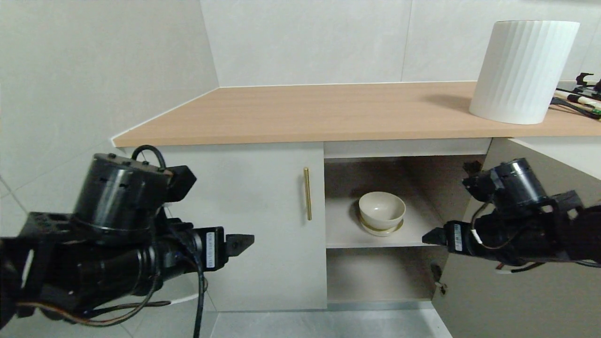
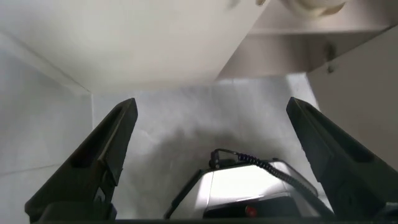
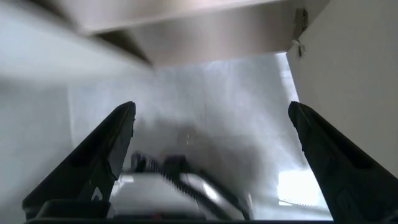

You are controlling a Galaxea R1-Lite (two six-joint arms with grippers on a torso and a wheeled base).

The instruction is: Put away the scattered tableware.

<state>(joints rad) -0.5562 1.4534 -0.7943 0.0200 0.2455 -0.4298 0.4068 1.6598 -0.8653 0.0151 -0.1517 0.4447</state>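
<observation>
A cream bowl (image 1: 381,210) rests on a small plate (image 1: 381,229) on the middle shelf (image 1: 345,232) of the open cabinet, under the wooden countertop (image 1: 328,112). My left gripper (image 1: 239,244) hangs in front of the shut left cabinet door (image 1: 263,225), its fingers (image 2: 99,162) spread open with nothing between them. To the bowl's right, my right gripper (image 1: 432,237) hangs beside the open cabinet door (image 1: 516,300); its fingers (image 3: 99,162) are also apart and hold nothing. A cream bit of the bowl (image 2: 317,6) peeks in at the edge of the left wrist view.
A tall white ribbed container (image 1: 523,70) stands on the countertop at the right, with several utensils (image 1: 580,98) behind it. The left door has a brass handle (image 1: 307,193). A lower shelf (image 1: 375,277) lies below the bowl. Tiled walls close the corner on the left.
</observation>
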